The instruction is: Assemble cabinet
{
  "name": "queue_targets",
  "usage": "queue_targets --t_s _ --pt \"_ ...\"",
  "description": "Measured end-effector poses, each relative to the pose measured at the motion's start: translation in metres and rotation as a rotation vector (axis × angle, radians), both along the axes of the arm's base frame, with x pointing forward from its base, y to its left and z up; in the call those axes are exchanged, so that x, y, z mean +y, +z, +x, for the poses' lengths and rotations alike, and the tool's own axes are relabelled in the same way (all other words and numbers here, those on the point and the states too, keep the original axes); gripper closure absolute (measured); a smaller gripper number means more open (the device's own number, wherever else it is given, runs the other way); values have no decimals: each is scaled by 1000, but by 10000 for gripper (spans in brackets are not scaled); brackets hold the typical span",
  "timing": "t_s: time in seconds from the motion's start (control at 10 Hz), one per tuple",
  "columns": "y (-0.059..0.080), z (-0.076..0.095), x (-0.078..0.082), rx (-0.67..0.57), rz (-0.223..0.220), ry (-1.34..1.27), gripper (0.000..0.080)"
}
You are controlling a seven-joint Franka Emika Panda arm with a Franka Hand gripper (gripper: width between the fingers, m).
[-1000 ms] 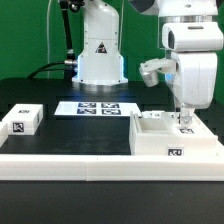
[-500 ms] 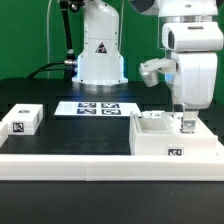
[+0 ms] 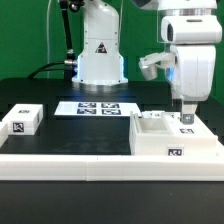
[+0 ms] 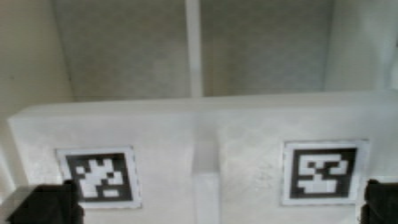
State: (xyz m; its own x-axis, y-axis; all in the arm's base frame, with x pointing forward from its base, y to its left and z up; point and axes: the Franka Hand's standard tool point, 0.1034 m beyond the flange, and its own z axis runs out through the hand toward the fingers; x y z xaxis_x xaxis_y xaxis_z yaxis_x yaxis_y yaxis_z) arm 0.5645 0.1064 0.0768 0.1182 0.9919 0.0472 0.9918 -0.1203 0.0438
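The white cabinet body (image 3: 160, 135) lies on the table at the exterior view's right, open side up, with a marker tag on its front. My gripper (image 3: 186, 120) hangs straight down over its right end. In the wrist view my gripper (image 4: 205, 205) is open, and its two dark fingertips (image 4: 39, 205) stand wide apart on either side of a white wall of the cabinet body (image 4: 214, 140) that carries two tags. I cannot tell whether the fingertips touch it.
A small white box part (image 3: 22, 120) with tags lies at the exterior view's left. The marker board (image 3: 98, 108) lies in front of the robot base (image 3: 100, 55). A long white ledge (image 3: 80, 160) runs along the table's front.
My arm has risen slightly. The cabinet body and the other parts have not moved.
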Motion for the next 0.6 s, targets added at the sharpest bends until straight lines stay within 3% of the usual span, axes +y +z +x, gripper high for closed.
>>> queue_targets --t_s 0.2,0.4,0.6 --pt "15 -20 -2 -7 -13 -11 2" --pt "11 -47 -4 21 -24 -29 2" --pt "6 -54 -3 22 -19 -65 2"
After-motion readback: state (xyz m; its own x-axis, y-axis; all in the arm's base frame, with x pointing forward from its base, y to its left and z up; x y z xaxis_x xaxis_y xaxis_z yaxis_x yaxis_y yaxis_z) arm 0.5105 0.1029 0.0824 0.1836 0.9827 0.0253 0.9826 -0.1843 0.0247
